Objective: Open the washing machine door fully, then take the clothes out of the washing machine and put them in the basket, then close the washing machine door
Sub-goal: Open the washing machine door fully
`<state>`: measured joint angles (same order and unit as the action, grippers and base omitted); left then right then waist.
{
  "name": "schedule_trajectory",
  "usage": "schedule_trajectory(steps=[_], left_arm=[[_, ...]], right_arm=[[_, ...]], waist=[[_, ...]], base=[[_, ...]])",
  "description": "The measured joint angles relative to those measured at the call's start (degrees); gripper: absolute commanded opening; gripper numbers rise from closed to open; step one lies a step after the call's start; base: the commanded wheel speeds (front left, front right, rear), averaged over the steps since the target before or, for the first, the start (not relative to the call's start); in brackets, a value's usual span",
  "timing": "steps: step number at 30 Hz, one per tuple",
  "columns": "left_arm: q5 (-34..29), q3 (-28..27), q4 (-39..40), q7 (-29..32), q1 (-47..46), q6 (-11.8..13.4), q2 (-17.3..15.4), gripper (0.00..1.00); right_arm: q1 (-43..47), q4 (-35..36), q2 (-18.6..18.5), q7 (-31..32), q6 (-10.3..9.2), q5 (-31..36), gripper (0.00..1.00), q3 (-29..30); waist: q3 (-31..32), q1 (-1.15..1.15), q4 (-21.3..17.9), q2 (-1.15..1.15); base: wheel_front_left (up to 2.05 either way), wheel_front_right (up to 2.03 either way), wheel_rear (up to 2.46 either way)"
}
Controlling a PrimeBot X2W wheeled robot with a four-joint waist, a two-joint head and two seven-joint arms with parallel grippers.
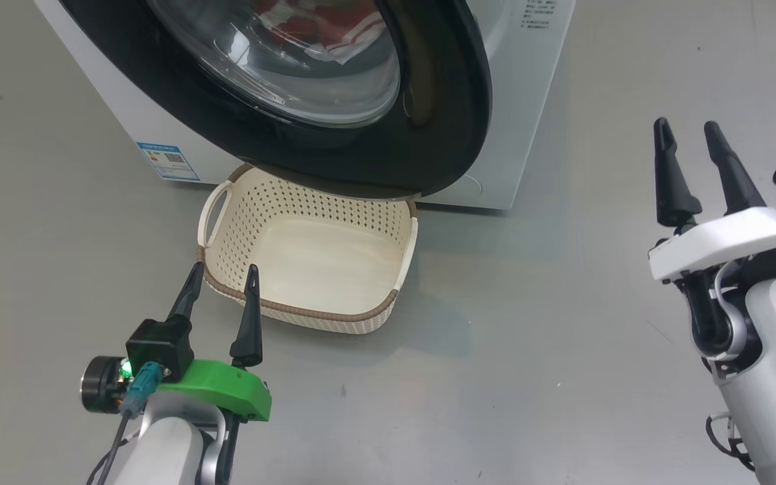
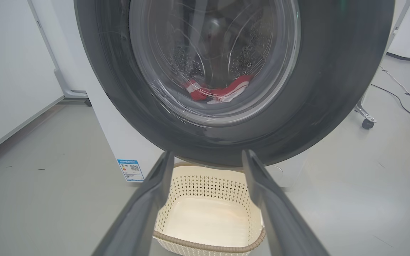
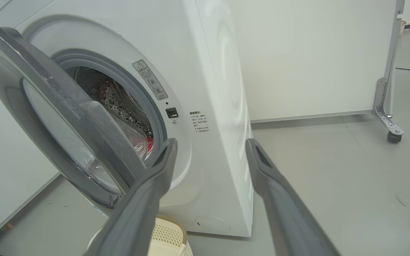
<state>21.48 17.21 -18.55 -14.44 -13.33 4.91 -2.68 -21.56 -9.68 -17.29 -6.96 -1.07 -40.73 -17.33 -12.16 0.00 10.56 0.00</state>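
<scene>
The task looks to be in its first step. The washing machine door [image 1: 442,121] stands ajar, not fully open. In the right wrist view a gap shows between its inner face and the grey seal. In the head view its black rim hangs over the far edge of the basket [image 1: 314,209]. The door probably has to swing wider before anything can be lifted out.

The clothes [image 1: 307,30], red with white stripes, lie low in the drum of the washing machine [image 1: 529,101], seen through the bulging glass at 12 o'clock in the head view. The basket sits on the floor [image 1: 496,337] at 6 o'clock from the door, and nothing is in it. Unloading the clothes and closing the door are both left to do.

The left claw [image 1: 225,266] is at 7 o'clock in the head view, with its fingers apart and holding nothing. Its tips are just beside the basket's near left corner. The right claw [image 1: 686,123] is at 3 o'clock, likewise spread and holding nothing, well apart from the machine.

A blue label sticker [image 1: 168,161] with a small square code sits on the machine's front, at 9 o'clock from the basket; its print is too small to read. Beside the door opening, the right wrist view shows a warning sticker [image 3: 150,80] with a triangle sign and a block of printed lines [image 3: 199,122] below it, neither legible. No brand name can be made out.
</scene>
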Motion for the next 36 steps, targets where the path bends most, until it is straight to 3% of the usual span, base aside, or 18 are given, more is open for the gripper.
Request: schedule_trajectory(steps=[7, 8, 10, 15, 19, 36], left_arm=[[0.0, 1.0, 0.2, 0.0, -0.5, -0.2, 0.1, 1.0], [0.0, 1.1, 0.2, 0.0, -0.9, -0.3, 0.2, 1.0], [0.0, 1.4, 0.4, 0.0, -1.5, -0.5, 0.2, 1.0], [0.0, 1.5, 0.6, 0.0, -2.7, -0.6, 0.4, 1.0], [0.1, 1.5, 0.9, 0.0, -3.6, -0.6, 0.4, 1.0], [1.1, 3.1, 1.0, 0.0, -7.1, -1.2, 0.9, 1.0]], right_arm=[[-5.9, -0.3, -0.2, 3.8, 0.42, -4.0, 1.0, 2.3], [-6.9, -0.3, -0.3, 4.4, 0.42, -4.6, 0.85, 2.6], [-8.9, -0.6, -0.7, 5.6, 0.42, -5.2, 0.0, 3.2], [-13.3, -1.4, -0.4, 8.6, 0.42, -9.2, 0.0, 5.2], [-16.1, -3.1, 2.0, 11.9, 0.33, -15.4, 0.0, 7.5], [-26.5, -10.5, 7.6, 30.8, -3.49, -36.3, 0.0, 12.0]], waist=[[-2.0, 0.0, 1.2, 0.0], [-2.3, 0.0, 1.4, 0.0], [-3.1, 0.0, 1.9, 0.0], [-5.0, 0.0, 3.2, 0.0], [-6.6, 0.0, 4.3, 0.0], [-12.1, 0.01, 9.0, 0.0]], base=[[0.0, 0.0, 0.0], [0.0, 0.0, 0.0], [0.0, 0.0, 0.0], [0.0, 0.0, 0.0], [0.0, 0.0, 0.0], [0.0, 0.0, 0.0]])
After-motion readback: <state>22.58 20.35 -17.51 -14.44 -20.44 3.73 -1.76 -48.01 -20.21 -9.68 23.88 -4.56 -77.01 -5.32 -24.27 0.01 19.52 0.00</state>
